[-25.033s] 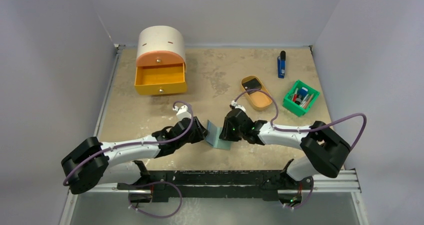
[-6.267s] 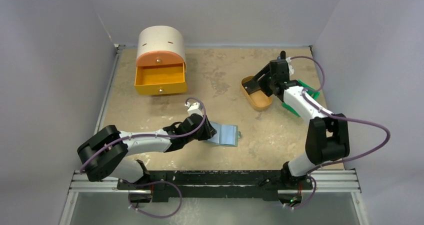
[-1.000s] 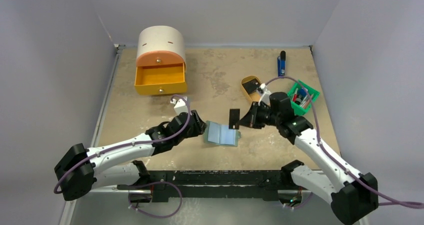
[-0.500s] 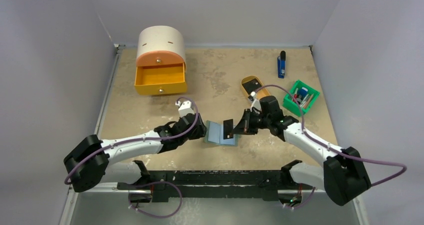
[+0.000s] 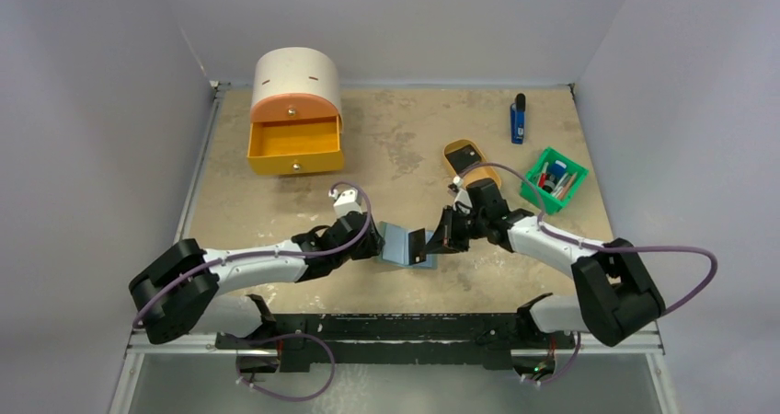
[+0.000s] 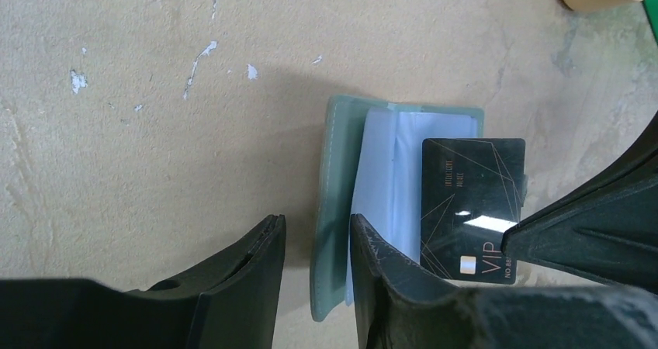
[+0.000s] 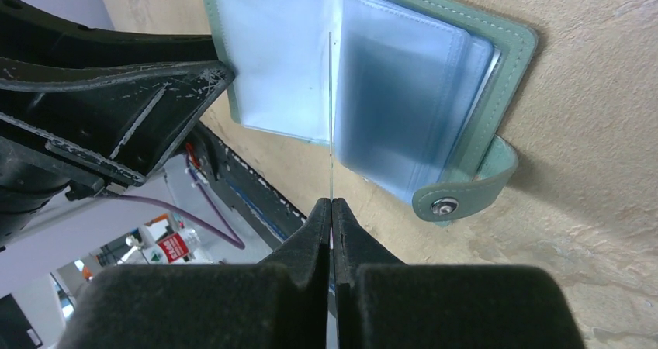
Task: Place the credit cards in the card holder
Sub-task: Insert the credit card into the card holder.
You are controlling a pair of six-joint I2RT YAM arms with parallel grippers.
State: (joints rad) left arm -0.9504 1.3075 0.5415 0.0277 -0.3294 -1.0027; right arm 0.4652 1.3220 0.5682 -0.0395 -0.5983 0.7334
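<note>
One credit card (image 6: 472, 202), pinched in the right claw (image 7: 331, 203), hovers edge-on over the open card holder (image 6: 330, 209), not yet pocketed, while the left claw (image 6: 314, 225) stands spread astride its cover.

High rear camera looks down over the whole tabletop (image 5: 395, 147); both wrist cameras sit close, peering from opposite sides at the open card holder (image 6: 376, 178), shared by all 3 views.

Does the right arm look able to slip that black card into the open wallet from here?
Probably yes. The right gripper pinches the card edge-on just above the open card holder, nothing lies between, and the left gripper straddles its cover at the side.
</note>
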